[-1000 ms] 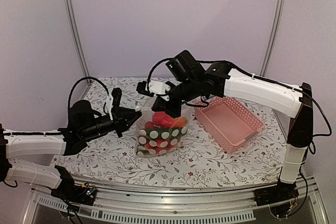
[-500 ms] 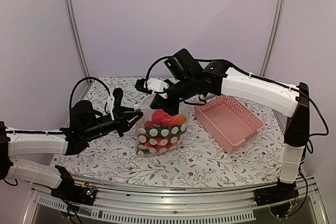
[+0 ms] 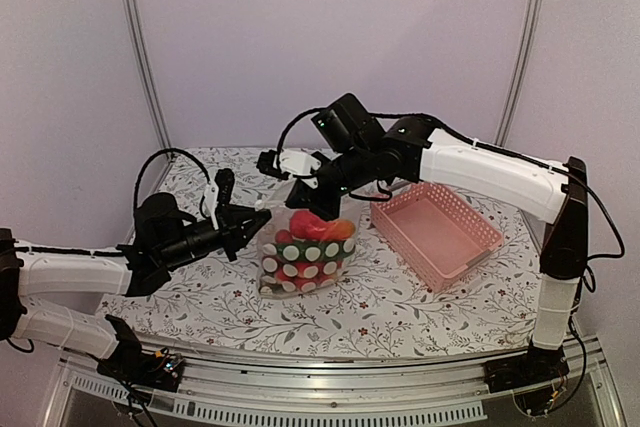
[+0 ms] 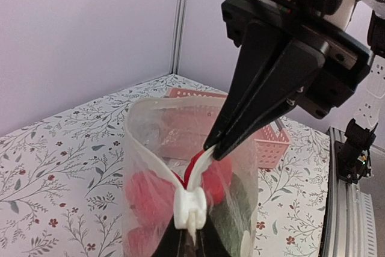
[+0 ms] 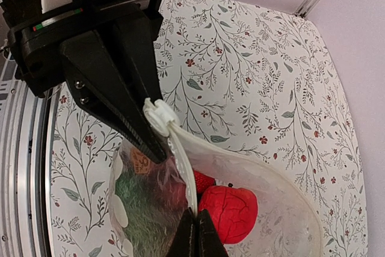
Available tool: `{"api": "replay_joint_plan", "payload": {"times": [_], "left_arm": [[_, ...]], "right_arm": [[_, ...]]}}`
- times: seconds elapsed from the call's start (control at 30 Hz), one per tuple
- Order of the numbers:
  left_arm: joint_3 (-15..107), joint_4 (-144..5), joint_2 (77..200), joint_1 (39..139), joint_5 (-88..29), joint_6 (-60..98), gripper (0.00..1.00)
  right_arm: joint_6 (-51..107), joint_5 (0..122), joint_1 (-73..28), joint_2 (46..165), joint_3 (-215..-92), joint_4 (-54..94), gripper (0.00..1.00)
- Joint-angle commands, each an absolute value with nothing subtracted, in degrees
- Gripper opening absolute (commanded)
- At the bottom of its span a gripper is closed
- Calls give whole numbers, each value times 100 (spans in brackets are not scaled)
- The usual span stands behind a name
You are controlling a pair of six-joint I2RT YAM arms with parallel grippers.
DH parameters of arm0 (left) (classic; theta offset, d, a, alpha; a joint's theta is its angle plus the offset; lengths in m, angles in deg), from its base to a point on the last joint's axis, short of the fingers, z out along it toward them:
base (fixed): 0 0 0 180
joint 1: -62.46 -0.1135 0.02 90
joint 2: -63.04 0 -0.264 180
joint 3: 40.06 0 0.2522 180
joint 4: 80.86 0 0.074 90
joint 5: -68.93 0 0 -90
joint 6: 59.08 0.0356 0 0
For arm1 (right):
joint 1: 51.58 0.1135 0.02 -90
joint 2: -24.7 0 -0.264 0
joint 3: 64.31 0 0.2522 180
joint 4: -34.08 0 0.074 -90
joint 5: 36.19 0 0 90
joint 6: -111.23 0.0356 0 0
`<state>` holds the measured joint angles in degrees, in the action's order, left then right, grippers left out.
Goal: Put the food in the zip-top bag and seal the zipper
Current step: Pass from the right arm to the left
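Observation:
The zip-top bag (image 3: 303, 257) stands upright on the table, its lower part printed with white dots. Inside it are red round fruits (image 5: 231, 206) and a green piece (image 5: 137, 206); the red fruits also show in the left wrist view (image 4: 147, 197). My left gripper (image 3: 262, 217) is shut on the white slider (image 4: 191, 204) of the zipper. My right gripper (image 3: 304, 209) is shut on the zip strip (image 5: 187, 170) a little past the slider. The mouth beyond it gapes in a wide loop (image 4: 141, 148). The eggplant does not show.
The pink lattice basket (image 3: 436, 233) stands right of the bag with nothing showing in it; it also shows in the left wrist view (image 4: 267, 145). The flowered table (image 3: 400, 307) has metal rails along its front edge and posts at the back corners.
My left gripper has stayed nearly still with the slider. The right gripper has stayed nearly still too, and the bag looks much the same.

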<state>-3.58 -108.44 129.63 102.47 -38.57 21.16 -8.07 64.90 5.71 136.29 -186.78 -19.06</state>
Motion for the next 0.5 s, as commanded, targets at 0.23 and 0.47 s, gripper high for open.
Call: {"api": "replay_joint_plan", "payload": {"times": [0.23, 0.47], "left_arm": [[-413, -10965, 12776, 10289, -3860, 2212, 0], [-330, -10608, 12526, 10323, -4216, 2487, 0]], "right_arm": [[-1091, 6699, 528, 13702, -18890, -2012, 19], [-1720, 7257, 528, 13465, -19024, -1993, 34]]}}
